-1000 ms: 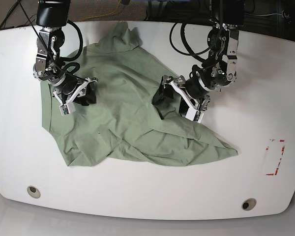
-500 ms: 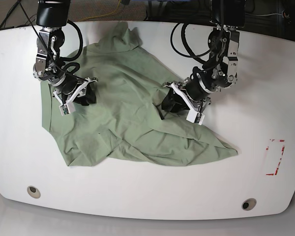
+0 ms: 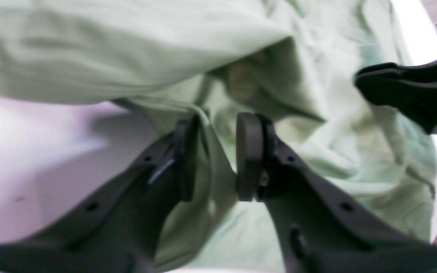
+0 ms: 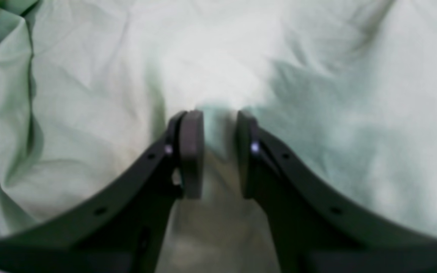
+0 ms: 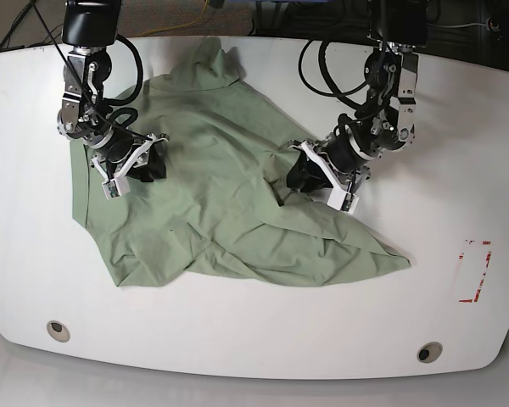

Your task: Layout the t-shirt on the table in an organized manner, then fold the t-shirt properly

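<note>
White table [image 5: 237,339] carried the shirt [image 5: 220,212], crumpled and spread from 10 to 4 o'clock. Left fingers [image 3: 212,159] pinched a fold at 3 o'clock; right fingers [image 4: 218,151] were open over cloth at 9 o'clock. Layout was unfinished; folding had not begun.

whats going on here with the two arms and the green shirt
A two-armed robot is working on a crumpled t-shirt lying on the table. The left gripper sits at the shirt's edge with a fold of cloth between its partly closed fingers. The right gripper is down on the shirt's other side, its fingers open and empty. The shirt is not yet flat, and no folding shows.
</note>
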Robot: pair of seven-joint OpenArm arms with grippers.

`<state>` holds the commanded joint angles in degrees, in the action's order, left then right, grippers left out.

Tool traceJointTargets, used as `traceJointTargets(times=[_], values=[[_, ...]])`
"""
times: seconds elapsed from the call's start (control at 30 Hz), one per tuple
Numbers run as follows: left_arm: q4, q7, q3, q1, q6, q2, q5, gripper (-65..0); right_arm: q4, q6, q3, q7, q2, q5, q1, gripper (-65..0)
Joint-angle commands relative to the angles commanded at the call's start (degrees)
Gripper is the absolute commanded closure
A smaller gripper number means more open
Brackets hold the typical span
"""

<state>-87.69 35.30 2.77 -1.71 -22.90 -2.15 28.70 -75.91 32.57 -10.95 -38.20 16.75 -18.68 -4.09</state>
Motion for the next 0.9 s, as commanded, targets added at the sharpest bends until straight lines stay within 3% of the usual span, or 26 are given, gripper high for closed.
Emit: traceJointTargets(times=[0.1,0.5,0.9], values=[[0.0,0.1,-2.1,-0.2,0.0,0.0,-0.1,-3.4,0.0,0.00,0.0,0.0,0.1,0.0,0.0,-15.1],[-2.5,0.1,-4.7,-2.5,0.0,-2.4,-0.1,-3.2,0.0,0.00,0.0,0.0,0.0,-0.1,0.0,-15.1],[-12.8,0.4,-5.0,-7.0,0.0,-5.5,0.1,-3.2,0.0,-0.09,0.3,0.0,-0.1,-0.2,0.3,-15.1]])
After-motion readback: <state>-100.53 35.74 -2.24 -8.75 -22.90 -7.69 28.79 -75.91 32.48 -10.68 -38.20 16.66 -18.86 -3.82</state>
